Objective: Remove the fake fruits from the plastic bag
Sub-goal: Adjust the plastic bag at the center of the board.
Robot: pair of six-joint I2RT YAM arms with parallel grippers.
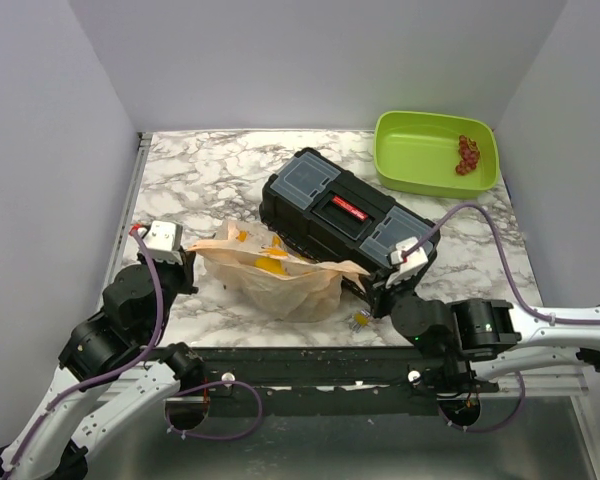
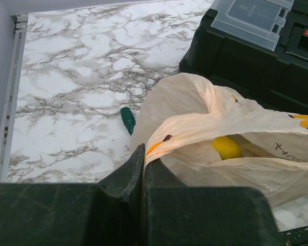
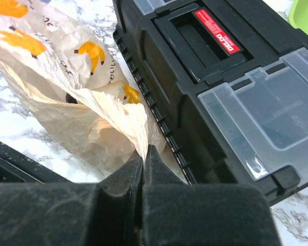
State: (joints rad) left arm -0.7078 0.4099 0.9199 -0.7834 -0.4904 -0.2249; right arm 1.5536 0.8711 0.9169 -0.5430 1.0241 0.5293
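Observation:
The plastic bag (image 1: 280, 285) is tan with orange banana prints and lies in front of the black toolbox, stretched between both grippers. My left gripper (image 1: 188, 262) is shut on its left edge, seen close in the left wrist view (image 2: 143, 154). My right gripper (image 1: 373, 292) is shut on its right edge (image 3: 144, 152). A yellow fake fruit (image 2: 226, 147) shows through the bag (image 2: 195, 110); it also shows from above (image 1: 272, 266). A dark round shape (image 3: 72, 97) sits inside the bag's folds (image 3: 66, 113); I cannot tell whether it is a plum.
The black toolbox (image 1: 345, 212) stands right behind the bag, touching it. A lime green bin (image 1: 420, 165) at the back right holds red grapes (image 1: 468, 153). A small green object (image 2: 127, 119) lies on the marble left of the bag. A small yellowish scrap (image 1: 360, 320) lies near the front edge.

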